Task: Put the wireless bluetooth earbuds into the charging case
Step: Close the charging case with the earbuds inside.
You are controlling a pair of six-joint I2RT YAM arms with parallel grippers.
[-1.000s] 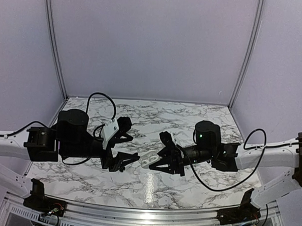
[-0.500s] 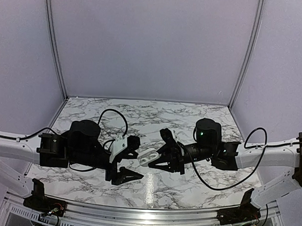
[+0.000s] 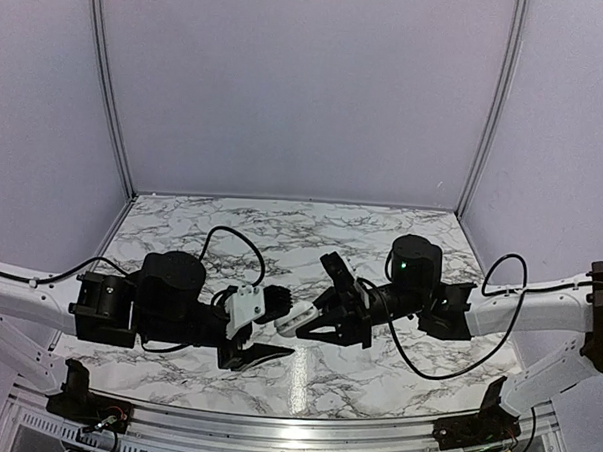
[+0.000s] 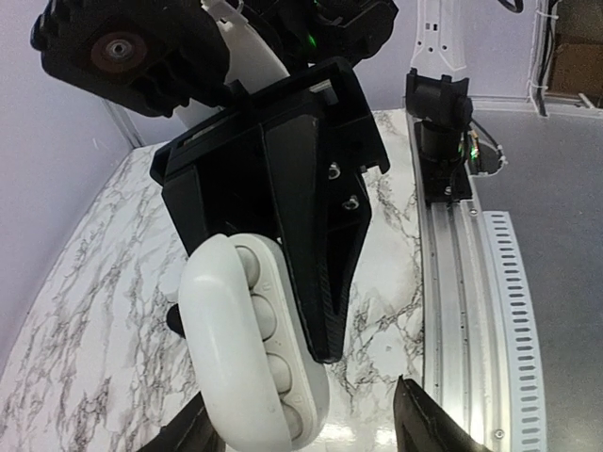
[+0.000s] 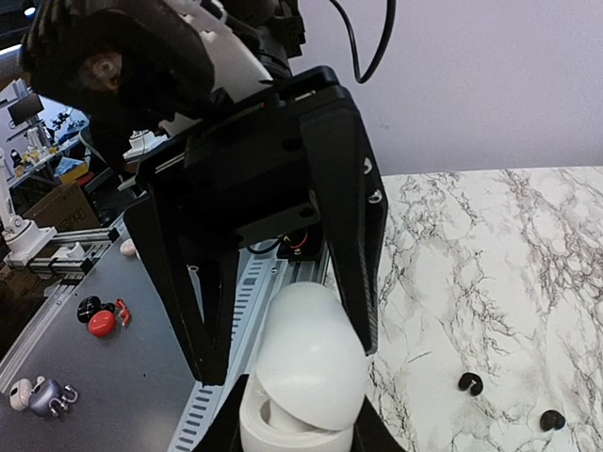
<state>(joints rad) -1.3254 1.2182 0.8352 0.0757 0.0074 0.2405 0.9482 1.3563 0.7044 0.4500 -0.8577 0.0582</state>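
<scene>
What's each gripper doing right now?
Left gripper: jaws open, straddling the charging case, holding nothing.
Right gripper: shut on the charging case, its lid open.

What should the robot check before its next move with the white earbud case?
1. Charging case lid open: ok.
2. Right gripper jaws shut on the case: ok.
3. Left gripper jaws open: ok, they stand on either side of the lid.
4. Earbud in the left jaws: not ok, none is seen there.
5. Earbuds in plain sight: ok, both lie on the marble table, apart from each other.
6. Case sockets free: cannot tell.
</scene>
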